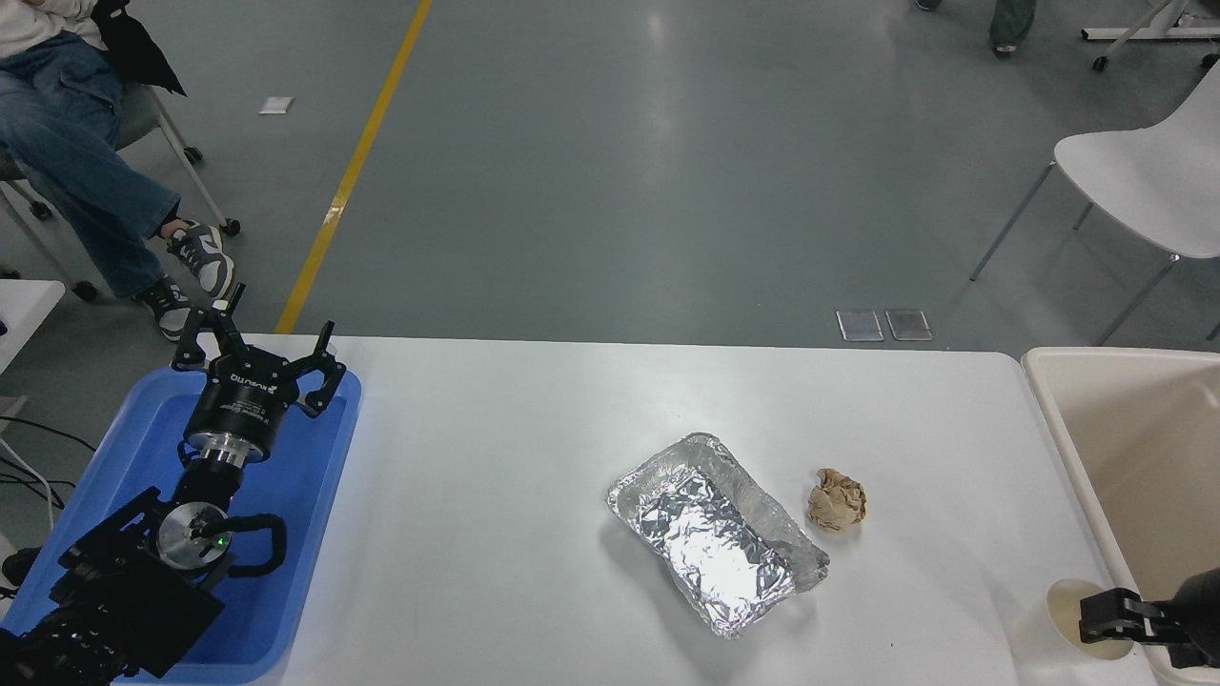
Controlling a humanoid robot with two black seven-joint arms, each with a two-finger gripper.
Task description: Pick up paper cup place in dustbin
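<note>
We see the paper cup standing near the white worktop's right front corner, just beside the dustbin. Our right tool pokes over its rim; open or closed, we cannot tell. Our left tool spreads wide over the blue tray. Grey floor lies beyond.

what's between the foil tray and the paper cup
Only bare white table lies between the foil tray and the paper cup in the head view; the brown paper ball sits farther back.

Robotics lab or test hall: polished grey floor with yellow line marking, white worktop, rolling office chair, white plastic chair.
</note>
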